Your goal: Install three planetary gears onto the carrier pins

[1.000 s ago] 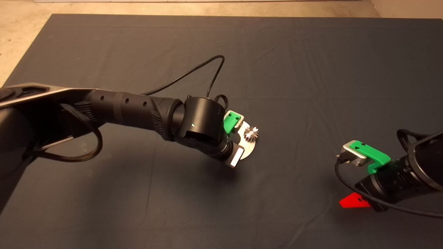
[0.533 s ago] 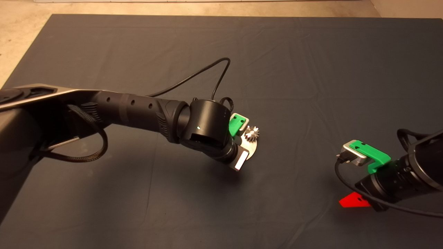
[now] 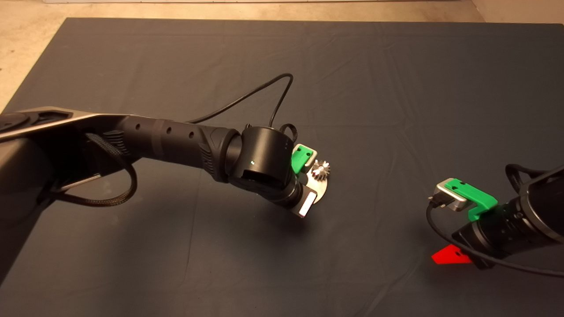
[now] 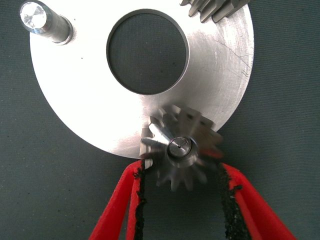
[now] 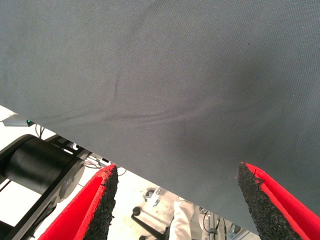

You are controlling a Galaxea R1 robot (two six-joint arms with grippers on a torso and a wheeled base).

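Note:
The flat silver disc lies mid-mat, with only its edge showing past my left wrist in the head view. One planetary gear sits on a carrier pin whose tip shows through its hole. My left gripper stands open around it, pads close beside the teeth. A second gear sits on the far pin. The third carrier pin is bare. My right gripper waits open at the mat's lower right, holding nothing.
The left arm's black cable loops over the mat behind the wrist. Bare floor borders the mat at the far left. Past the mat's edge, the right wrist view shows black equipment.
Between one second and half a second ago the left wrist shifted slightly right over the disc. Since then nothing has visibly moved. The right arm stayed still.

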